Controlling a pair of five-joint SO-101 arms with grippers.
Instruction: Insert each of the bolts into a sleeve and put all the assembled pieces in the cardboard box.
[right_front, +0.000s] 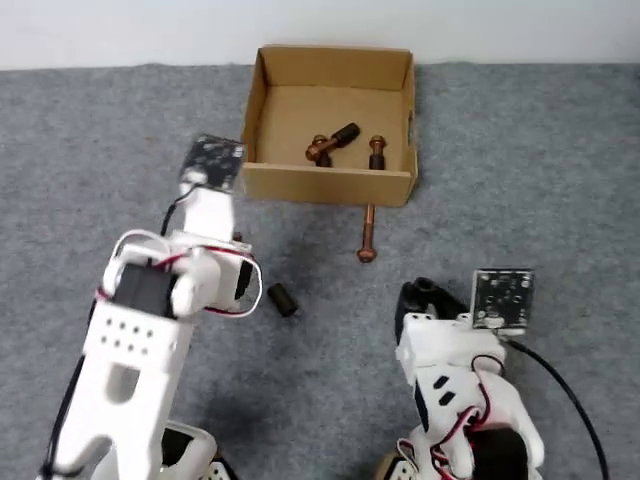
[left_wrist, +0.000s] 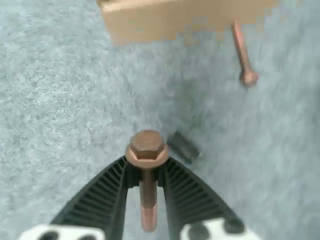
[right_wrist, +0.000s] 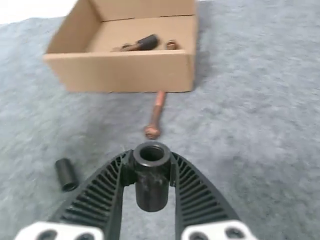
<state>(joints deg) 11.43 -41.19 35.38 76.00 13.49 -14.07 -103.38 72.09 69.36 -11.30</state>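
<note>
A copper-coloured bolt (left_wrist: 146, 175) sits clamped in the left hand (left_wrist: 146, 166). The left wrist view makes the grip plain: the hex head pokes just past the fingertips and the shank runs back between the ribbed black fingers. The right wrist view gives the matching detail on the other side. There the right hand (right_wrist: 151, 162) is closed on a black sleeve (right_wrist: 151, 177), gripped by its sides with the open bore facing up.

The high view gives the layout. The left arm reaches to the front left corner of the cardboard box (right_front: 330, 186), while the right hand (right_front: 424, 296) hangs nearer the robot, well apart from the box. Between the two arms a loose sleeve (right_front: 281, 299) lies on its side on the grey surface (right_front: 540, 170). A loose bolt (right_front: 368, 234) lies just in front of the box's front wall with its head toward the robot. Whether its tip touches the cardboard cannot be told.

Looking down into the open box, the high view picks out three assembled pieces (right_front: 332, 143), each a bolt with a dark sleeve on it. One lies at a slant near the middle of the floor; the others are just beside it, one of them toward the right wall. The right wrist view catches the same pieces over the front wall, along with the loose bolt and loose sleeve on the surface.
</note>
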